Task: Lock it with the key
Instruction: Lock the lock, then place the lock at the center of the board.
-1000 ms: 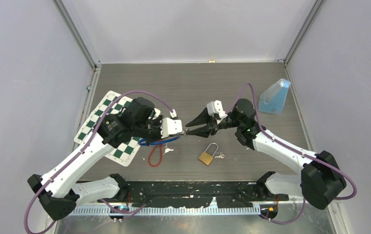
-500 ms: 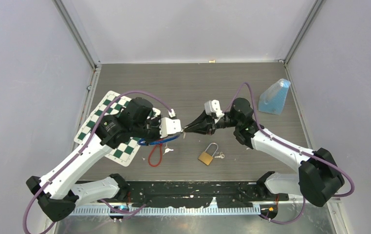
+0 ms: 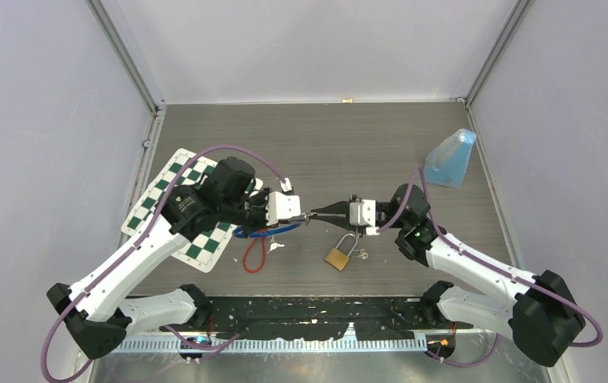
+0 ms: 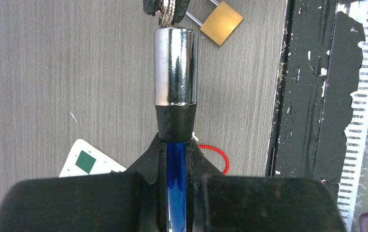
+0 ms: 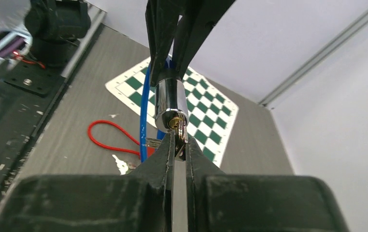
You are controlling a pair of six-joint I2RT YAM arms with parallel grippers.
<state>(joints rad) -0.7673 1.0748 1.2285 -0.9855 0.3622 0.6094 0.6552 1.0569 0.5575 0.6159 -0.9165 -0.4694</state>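
A blue cable lock with a chrome cylinder head (image 4: 175, 65) is held above the table; the head also shows in the right wrist view (image 5: 169, 102). My left gripper (image 4: 176, 145) is shut on its blue cable just behind the black collar. My right gripper (image 5: 178, 140) is shut on a small silver key (image 5: 180, 133), whose tip sits in the brass keyhole of the cylinder. In the top view the two grippers meet tip to tip, left (image 3: 297, 215) and right (image 3: 321, 214). The blue cable (image 3: 265, 232) hangs in a loop above the table.
A brass padlock (image 3: 338, 254) with a small key beside it lies just below the grippers. A red cable loop (image 3: 254, 254) and a checkered mat (image 3: 185, 207) lie at the left. A blue translucent pyramid (image 3: 452, 159) stands at the back right.
My right wrist has rolled and swung toward the front, bringing its fingers level with the lock head. The left gripper with the lock has barely moved.
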